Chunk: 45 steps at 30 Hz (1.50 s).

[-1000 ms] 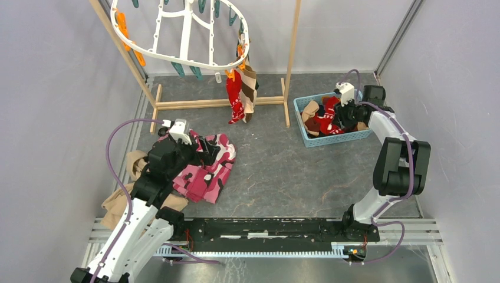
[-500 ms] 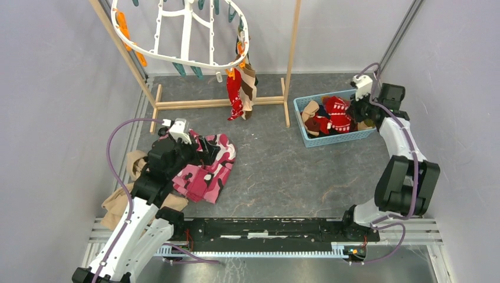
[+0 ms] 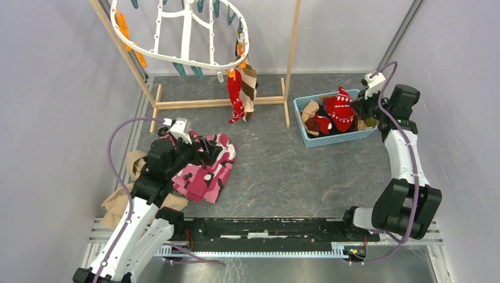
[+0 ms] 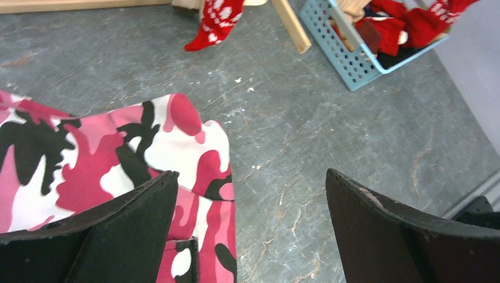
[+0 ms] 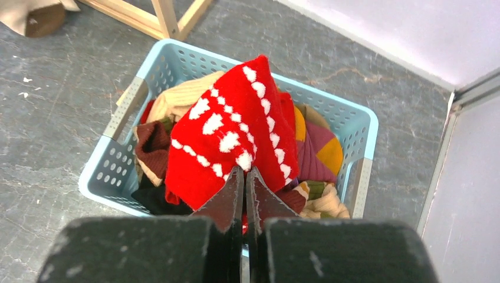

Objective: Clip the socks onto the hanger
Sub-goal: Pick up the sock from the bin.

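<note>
My right gripper (image 5: 244,171) is shut on a red sock with white pattern (image 5: 230,130) and holds it above the blue basket (image 5: 112,159); in the top view the gripper (image 3: 361,106) and sock (image 3: 342,109) hang over the basket (image 3: 330,140) of other socks. The white hanger (image 3: 177,35) hangs at the back left, with a red patterned sock (image 3: 234,97) and a brown-striped sock (image 3: 250,88) clipped to its right end. My left gripper (image 4: 250,194) is open and empty, well above the edge of the pink camouflage garment (image 4: 100,159).
Wooden stand poles (image 3: 292,65) and a base bar (image 3: 206,104) stand between hanger and basket. A big tan cloth (image 3: 127,188) lies under the left arm. Walls close in on both sides.
My right gripper has lifted the red patterned sock up out of the basket and drawn back to the right. The left arm has not moved.
</note>
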Tool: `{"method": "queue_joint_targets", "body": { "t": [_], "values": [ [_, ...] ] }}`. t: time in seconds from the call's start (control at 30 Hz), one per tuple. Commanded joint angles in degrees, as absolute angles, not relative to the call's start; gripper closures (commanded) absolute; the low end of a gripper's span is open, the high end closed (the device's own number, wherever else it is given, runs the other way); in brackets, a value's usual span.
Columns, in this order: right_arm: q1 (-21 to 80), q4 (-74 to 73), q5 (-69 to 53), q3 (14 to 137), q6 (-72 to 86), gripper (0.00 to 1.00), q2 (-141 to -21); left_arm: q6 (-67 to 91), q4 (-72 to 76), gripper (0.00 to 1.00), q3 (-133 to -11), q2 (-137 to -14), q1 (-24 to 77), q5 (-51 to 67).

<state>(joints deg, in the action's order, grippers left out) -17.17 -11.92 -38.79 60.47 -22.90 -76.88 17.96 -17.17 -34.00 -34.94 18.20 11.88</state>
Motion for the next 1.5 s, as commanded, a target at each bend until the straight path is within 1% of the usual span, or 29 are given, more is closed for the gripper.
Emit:
{"method": "queue_joint_targets", "body": {
  "t": [0.0, 0.2, 0.4, 0.5, 0.77, 0.9, 1.03, 1.23, 1.37, 1.47],
  "values": [
    [-17.49, -7.48, -43.49, 59.95, -21.62, 1.0, -72.85, 17.48, -11.25, 0.0, -33.39, -33.66, 17.41, 20.04],
    [-17.45, -9.29, -49.43, 60.85, -23.98, 1.0, -69.59, 24.73, -1.76, 0.0, -29.69, -30.18, 17.36, 27.35],
    [-17.41, -14.3, -58.46, 63.29, -26.75, 1.0, -69.61, 34.53, 6.67, 0.0, -23.26, -27.11, 17.4, 22.18],
    [-17.41, -16.03, -63.61, 63.95, -27.11, 1.0, -69.7, 40.72, 15.52, 0.0, -17.26, -26.61, 17.4, 25.4],
    [-16.83, -23.89, -71.45, 64.56, -33.26, 1.0, -69.18, 56.46, 40.5, 0.02, -8.81, -32.87, 17.49, 32.14],
    [-14.87, -28.33, -74.16, 64.0, -38.71, 1.0, -69.12, 59.24, 46.04, 0.03, -9.31, -36.82, 18.22, 32.5],
    [-10.93, -33.2, -76.29, 63.54, -45.04, 1.0, -69.5, 62.47, 50.46, 0.03, -9.37, -39.16, 20.95, 29.51],
    [-6.0, -40.65, -78.77, 62.92, -55.64, 1.0, -70.1, 64.94, 51.67, 0.07, -9.97, -42.12, 29.33, 18.55],
    [-2.06, -46.39, -78.36, 63.45, -63.21, 1.0, -71.46, 64.51, 53.5, 0.1, -12.11, -47.28, 34.92, 13.98],
    [0.46, -46.91, -78.18, 63.03, -64.41, 1.0, -72.46, 65.65, 56.38, 0.1, -14.31, -52.9, 39.32, 10.89]
  ]
}}
